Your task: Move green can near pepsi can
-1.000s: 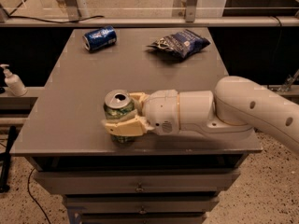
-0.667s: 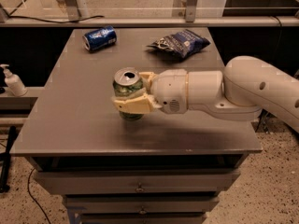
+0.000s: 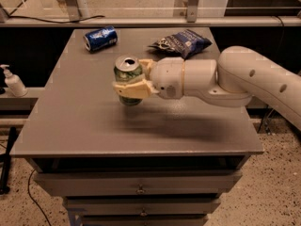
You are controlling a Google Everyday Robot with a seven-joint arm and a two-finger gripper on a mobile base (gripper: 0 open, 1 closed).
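Centre frame, the smooth cream gripper (image 3: 132,82) has its jaws clamped on the upright green can (image 3: 126,68), a cylinder with a silver top. The blue pepsi can (image 3: 99,37) lies on its side at upper left on the matte grey table (image 3: 70,121), well apart. A crinkly chip bag (image 3: 183,42) sits at upper middle.

My one camera sits high on the near side of the table (image 3: 70,126) and looks down across it toward the far rail (image 3: 150,21). It is close enough that the whole top and the drawers (image 3: 141,182) beneath fill the view. My pincer (image 3: 130,79), clasped on the green can (image 3: 127,72), hangs mid-table.
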